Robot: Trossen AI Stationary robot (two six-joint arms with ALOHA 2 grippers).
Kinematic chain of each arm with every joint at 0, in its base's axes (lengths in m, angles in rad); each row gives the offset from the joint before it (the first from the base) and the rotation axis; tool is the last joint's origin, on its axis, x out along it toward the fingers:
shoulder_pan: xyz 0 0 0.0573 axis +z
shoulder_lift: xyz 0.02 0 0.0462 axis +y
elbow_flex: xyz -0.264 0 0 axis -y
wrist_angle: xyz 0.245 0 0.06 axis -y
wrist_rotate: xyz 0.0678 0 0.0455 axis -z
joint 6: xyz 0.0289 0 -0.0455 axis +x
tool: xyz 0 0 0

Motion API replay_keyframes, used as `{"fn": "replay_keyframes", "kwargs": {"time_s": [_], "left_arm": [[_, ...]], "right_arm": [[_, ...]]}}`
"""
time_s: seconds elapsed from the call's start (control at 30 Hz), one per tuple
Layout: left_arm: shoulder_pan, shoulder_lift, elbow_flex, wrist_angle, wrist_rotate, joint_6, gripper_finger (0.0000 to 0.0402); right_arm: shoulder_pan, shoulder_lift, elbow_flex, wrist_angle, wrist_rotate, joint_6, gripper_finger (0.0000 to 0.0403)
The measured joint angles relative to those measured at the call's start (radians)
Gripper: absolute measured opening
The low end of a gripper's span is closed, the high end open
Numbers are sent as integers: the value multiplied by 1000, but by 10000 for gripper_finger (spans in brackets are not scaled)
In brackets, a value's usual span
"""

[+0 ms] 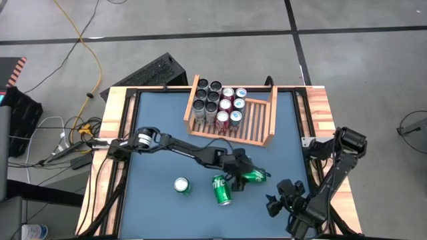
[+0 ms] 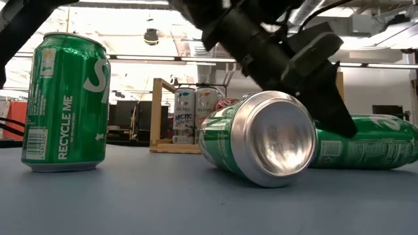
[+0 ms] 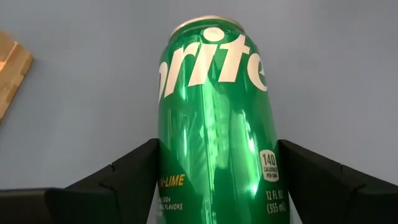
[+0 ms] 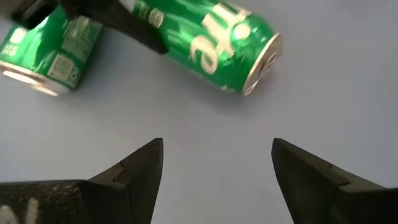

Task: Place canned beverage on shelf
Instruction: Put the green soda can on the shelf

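Three green cans are seen on the blue counter, in front of the shelf. One can lies on its side at the left gripper; in the left wrist view this can is seen between the spread fingers, its long axis running straight away from the wrist, lid end farthest. The pads are touching its sides. A second lying can is just beside it, its bare base turned toward the low camera, and an upright can stands apart on the left. The right gripper waits near the counter's front right, fingers spread and empty; the left one is judged nearer. The shelf lies beyond the gripper, its left part filled with upright cans.

Legible writing: "rite" in white, "LIME", "12 FL OZ (355 mL)", "140 CALORIES"; "RECYCLE ME" on the upright can.
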Motion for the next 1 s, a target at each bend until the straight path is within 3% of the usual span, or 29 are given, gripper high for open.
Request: {"fn": "replay_keyframes", "kwargs": {"time_s": [0.2,0.43,0.63,0.73,0.87,1.0], "left_arm": [[10,-163,-372,436,-7,-62,284],[11,-335,-737,1097,-73,-61,284],[11,-337,-921,1551,-76,-71,284],[16,-341,-990,1673,-86,-71,284],[20,-340,-1027,1660,-95,-81,284],[18,-339,-1022,1679,-49,-82,284]], "right_arm": [[38,0,0,-1,9,4,285],[38,0,0,-5,29,20,286],[-15,0,0,-15,325,0,285],[-49,0,0,1,492,-59,286],[-119,0,0,73,666,-210,285],[-212,0,0,133,751,-335,286]]}}
